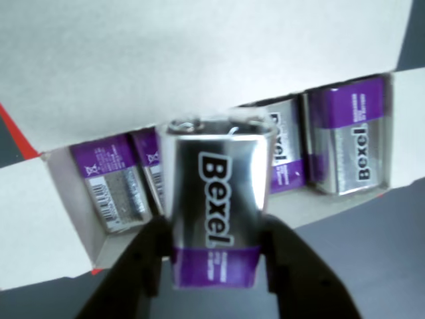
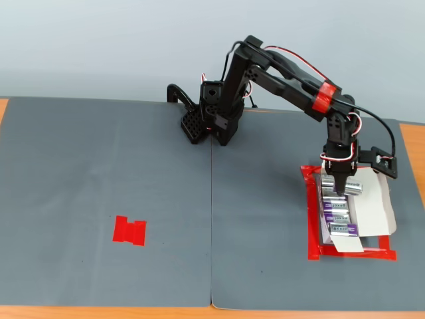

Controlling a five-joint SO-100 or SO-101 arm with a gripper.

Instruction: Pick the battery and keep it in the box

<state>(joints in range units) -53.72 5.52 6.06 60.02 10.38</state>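
A small rectangular silver block battery with a purple end and dark "Bexel" lettering [image 1: 216, 212] is seen clamped between the two black fingers of the arm's gripper [image 1: 216, 256] in the wrist view; the jaws are closed against its two long sides near the purple end, so the gripper is grasping the battery, not released. The battery's long axis runs up and down in the wrist view, terminal end tilted up toward the camera on the side of the small white cardboard carton's open flap lid, purple end nearest the wrist. The battery is held above the carton, not yet resting in it as far as can be judged. Inside the carton, identical silver-and-purple batteries are laid side by side: one at the right [image 1: 348, 136], one next to it partly hidden [image 1: 287, 156], and two at the left [image 1: 113, 183]. The held battery covers the middle, so whether a free slot lies there cannot be told. The long white flap lid [image 1: 199, 60] is folded open behind the row. In the fixed view the gripper [image 2: 337, 193] is placed over the upper end of the carton [image 2: 378, 206], which sits within a red tape outline [image 2: 311, 219] on the grey mat [image 2: 133, 166]; a flat red tape patch [image 2: 129, 230] lies well apart at the left. The coming move is judged to be a straight lowering into the row, then release.
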